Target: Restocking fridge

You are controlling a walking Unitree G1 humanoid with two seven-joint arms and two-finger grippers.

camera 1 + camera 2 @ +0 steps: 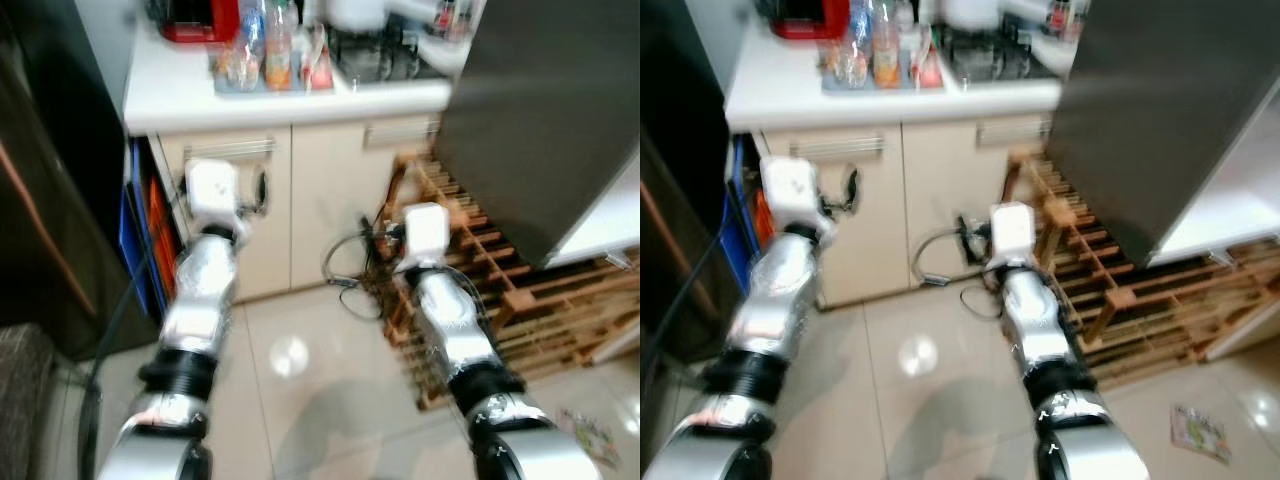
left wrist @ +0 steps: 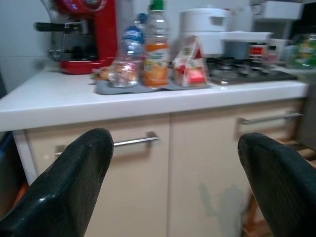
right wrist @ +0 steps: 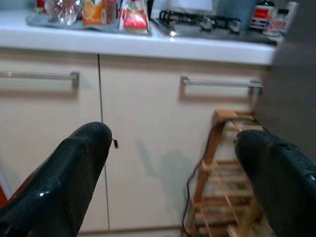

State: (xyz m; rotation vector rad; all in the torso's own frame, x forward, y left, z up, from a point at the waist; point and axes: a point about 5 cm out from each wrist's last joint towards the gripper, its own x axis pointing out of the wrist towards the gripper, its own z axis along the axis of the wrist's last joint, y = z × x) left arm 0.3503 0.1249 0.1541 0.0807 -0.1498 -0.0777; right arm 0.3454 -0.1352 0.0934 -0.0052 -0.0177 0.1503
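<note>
- Groceries for the fridge stand on a grey tray (image 2: 106, 89) near the front edge of the worktop (image 2: 59, 101): a clear water bottle (image 2: 127, 59), an orange juice bottle (image 2: 157, 49) and a small red-and-white carton (image 2: 190, 64), all upright, long axes vertical, side by side along that edge.
- Tray lies ahead of and above both grippers, toward the worktop's left end, just beside a red coffee machine (image 2: 84, 34); a hob (image 3: 197, 22) sits on the worktop past the carton.
- Left gripper (image 2: 173, 187) is level with the cabinet door under the worktop, fingers (image 2: 74, 187) spread wide and holding nothing; the tray sits almost straight above it, so this arm looks the nearer one.
- Right gripper (image 3: 168, 182) is likewise wide apart and empty, facing the cabinet doors further toward the wooden rack (image 1: 500, 290) on the floor; the tray is off toward its left side.
- Dark fridge door (image 1: 540, 110) stands at the right, apparently swung out over the rack, though blur makes that uncertain.
</note>
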